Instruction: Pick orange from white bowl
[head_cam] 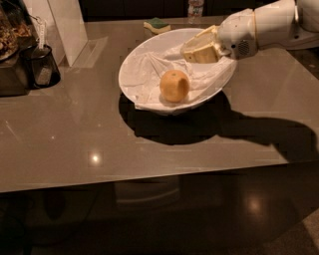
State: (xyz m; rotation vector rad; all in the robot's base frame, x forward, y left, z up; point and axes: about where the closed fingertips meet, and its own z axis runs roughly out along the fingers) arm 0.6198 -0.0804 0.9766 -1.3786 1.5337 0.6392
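The orange (174, 85) lies on the white cloth lining inside the white bowl (128, 69), toward the bowl's near side. The bowl stands on the grey table, right of its middle. My gripper (192, 51) reaches in from the right on a white arm and hovers over the bowl's far right part. It is up and to the right of the orange, clear of it, and it holds nothing.
A yellow-and-green sponge (157, 24) lies behind the bowl at the table's far edge, with a bottle (195, 7) beyond it. A black cup (42, 67), a dark tray of snacks and a white upright box (65, 25) stand at the far left.
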